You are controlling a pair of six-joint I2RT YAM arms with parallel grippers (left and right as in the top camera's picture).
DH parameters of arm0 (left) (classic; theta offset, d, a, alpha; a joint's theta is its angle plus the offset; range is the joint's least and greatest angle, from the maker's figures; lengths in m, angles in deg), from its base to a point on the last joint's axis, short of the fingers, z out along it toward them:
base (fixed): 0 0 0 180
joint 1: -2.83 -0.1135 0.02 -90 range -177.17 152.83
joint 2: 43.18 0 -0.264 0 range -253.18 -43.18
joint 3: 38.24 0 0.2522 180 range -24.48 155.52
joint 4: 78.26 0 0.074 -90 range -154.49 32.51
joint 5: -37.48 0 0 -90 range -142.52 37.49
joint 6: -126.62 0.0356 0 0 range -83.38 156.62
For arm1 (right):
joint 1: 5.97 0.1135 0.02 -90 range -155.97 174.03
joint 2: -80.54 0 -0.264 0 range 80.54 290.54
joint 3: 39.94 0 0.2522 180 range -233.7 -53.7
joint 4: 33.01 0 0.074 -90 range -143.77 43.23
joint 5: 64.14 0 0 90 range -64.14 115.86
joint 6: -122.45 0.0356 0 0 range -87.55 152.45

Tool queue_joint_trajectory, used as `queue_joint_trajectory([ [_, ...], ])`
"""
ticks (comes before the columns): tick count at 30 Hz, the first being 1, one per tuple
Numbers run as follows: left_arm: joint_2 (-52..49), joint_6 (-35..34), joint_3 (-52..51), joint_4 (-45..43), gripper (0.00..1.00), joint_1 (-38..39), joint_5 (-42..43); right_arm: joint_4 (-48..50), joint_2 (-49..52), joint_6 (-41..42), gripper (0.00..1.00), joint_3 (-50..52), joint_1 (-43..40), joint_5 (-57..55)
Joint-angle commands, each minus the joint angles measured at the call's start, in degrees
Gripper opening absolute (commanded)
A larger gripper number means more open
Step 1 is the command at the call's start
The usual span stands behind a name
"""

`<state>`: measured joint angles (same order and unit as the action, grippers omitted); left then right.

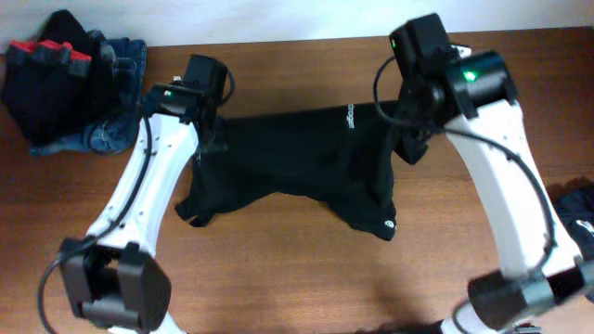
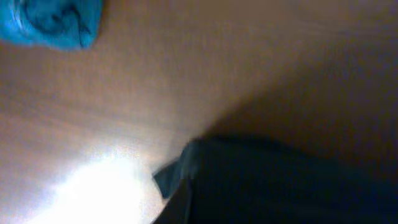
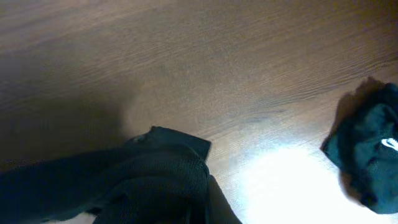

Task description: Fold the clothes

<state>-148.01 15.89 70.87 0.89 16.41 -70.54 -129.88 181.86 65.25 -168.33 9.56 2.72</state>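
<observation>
left hand (image 1: 214,139) and right hand (image 1: 409,145) clamp the black top (image 1: 297,162); white label (image 1: 351,116) unreadable.

Both arms reach forward, left pincer (image 1: 212,132) and right pincer (image 1: 408,141) closed, well apart.

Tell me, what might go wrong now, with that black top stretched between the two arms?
The black top seems pinched only at its far corners by the left gripper and right gripper, so the limp fabric could slip from one. Its near edge lies bunched and uneven on the table, so a fold might trap wrinkles. Another dark garment lies close to the right arm and might get dragged.
</observation>
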Motion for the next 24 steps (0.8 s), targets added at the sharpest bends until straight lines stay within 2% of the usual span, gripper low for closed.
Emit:
queue_joint_trajectory([
  [1, -3.13, 2.27, 0.09, -5.84, 0.06, -2.19, -4.28, 4.39, 5.25, 0.72, 0.04, -0.04, -3.43, -3.06],
  [8, -8.79, 4.63, 0.09, -19.45, 0.07, -4.26, -4.31, 13.92, 13.57, 0.55, 0.04, -0.04, -7.13, -3.06],
  [10, -10.47, 5.27, 0.09, -23.04, 0.14, -4.39, -4.28, 16.33, 15.34, 0.48, 0.04, -0.04, -7.76, -3.04],
  [12, -12.26, 7.21, 0.09, -26.67, 0.32, -4.39, -4.28, 18.34, 16.85, 0.02, 0.09, -0.04, -8.17, -3.08],
  [15, -14.34, 9.4, 0.09, -30.4, 0.36, -4.39, -4.28, 20.63, 18.78, -1.03, 0.14, -0.04, -8.83, -3.5],
  [16, -14.78, 10.19, 0.09, -31.34, 0.41, -4.39, -4.28, 21.07, 19.21, -1.05, 0.18, -0.04, -8.92, -3.82],
  [17, -15.3, 10.69, 0.09, -32.15, 0.48, -4.39, -4.31, 21.49, 19.76, -1.05, 0.3, -0.04, -9.2, -4.55],
  [18, -15.63, 11.54, 0.09, -32.92, 0.6, -4.39, -4.31, 21.84, 20.04, -1.11, 0.63, -0.04, -9.31, -4.9],
  [20, -16.2, 12.92, 0.09, -34.01, 0.98, -4.39, -4.33, 22.97, 20.7, -2.93, 1.0, -0.04, -9.73, -4.94],
  [24, -16.17, 14.05, 0.22, -34.12, 0.99, -4.39, -4.31, 24.61, 20.87, -8.46, 0.99, -0.09, -10.62, -4.98],
])
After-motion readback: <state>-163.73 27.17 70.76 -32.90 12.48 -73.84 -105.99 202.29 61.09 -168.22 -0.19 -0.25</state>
